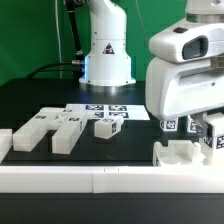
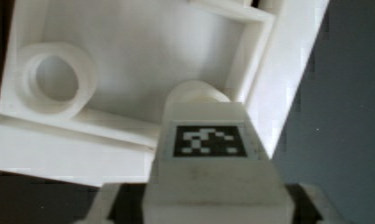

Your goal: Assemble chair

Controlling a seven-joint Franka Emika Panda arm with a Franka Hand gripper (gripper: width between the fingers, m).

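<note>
Hand (image 2: 205, 204) closing on a tagged chair post (image 2: 209, 125), over a notched block (image 1: 178, 153).

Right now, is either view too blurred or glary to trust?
Exterior view: even light, no glare; the blocks are fairly sharp, the near arm and rail soft. Wrist view: all soft, the post close and blurred though its tag shows; the ringed piece is gently shaded.

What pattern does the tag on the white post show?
A black-and-white square code; the post shows best in the wrist view.
</note>
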